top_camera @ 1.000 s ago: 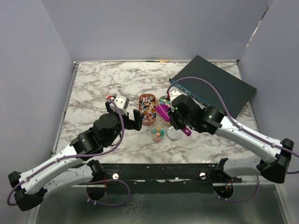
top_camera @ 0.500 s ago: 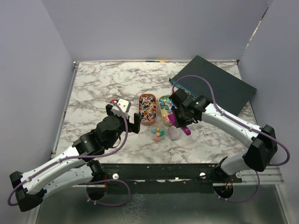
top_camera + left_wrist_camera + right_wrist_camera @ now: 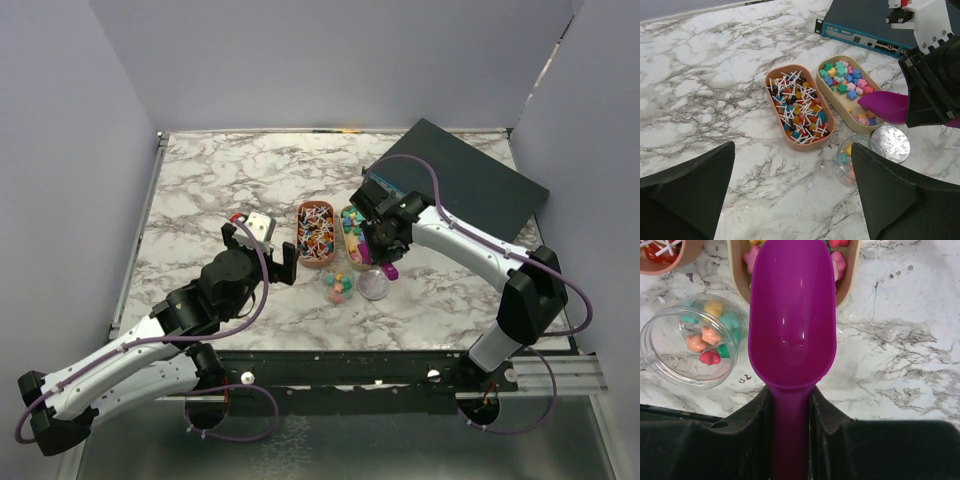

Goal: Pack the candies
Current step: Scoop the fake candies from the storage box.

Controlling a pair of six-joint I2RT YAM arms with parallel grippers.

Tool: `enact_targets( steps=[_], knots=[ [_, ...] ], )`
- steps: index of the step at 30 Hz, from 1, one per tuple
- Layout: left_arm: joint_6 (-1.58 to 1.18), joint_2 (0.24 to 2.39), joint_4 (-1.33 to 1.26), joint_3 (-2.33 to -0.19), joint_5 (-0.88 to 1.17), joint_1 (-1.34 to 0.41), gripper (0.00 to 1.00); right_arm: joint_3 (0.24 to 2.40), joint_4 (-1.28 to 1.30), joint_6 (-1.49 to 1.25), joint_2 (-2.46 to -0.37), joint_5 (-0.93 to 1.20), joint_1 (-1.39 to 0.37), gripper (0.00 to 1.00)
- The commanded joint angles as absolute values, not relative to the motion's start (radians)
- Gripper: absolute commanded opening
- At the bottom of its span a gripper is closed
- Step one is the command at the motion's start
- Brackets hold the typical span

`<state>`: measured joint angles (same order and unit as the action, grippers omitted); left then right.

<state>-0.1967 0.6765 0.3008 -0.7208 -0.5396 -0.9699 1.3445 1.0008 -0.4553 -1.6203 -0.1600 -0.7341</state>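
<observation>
Trays (image 3: 812,145) two, jar (image 3: 690,340) one, scoop (image 3: 792,315) one

A white tabletop (image 3: 220,180) veined with grey marbling is shut in by plain lavender-grey panels: a back wall (image 3: 330,60), a left wall (image 3: 60,200) and a right wall (image 3: 590,140). A flat dark box (image 3: 480,190) (blue-faced, ports along its front edge) lies angled at the far right corner. The light is soft and even.
</observation>
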Motion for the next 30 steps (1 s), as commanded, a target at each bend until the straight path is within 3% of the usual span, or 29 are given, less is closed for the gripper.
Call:
enact_targets(
  steps=[1,30],
  knots=[
    [-0.179,0.667,0.306,-0.708,-0.57,-0.966,0.99,1.384,1.026,-0.45,-1.666,-0.149,-0.721,0.01],
    [-0.162,0.652,0.317,-0.711,-0.607,-0.965,0.99,1.502,0.946,-0.399,-1.884,-0.091,-0.632,0.01]
  ],
)
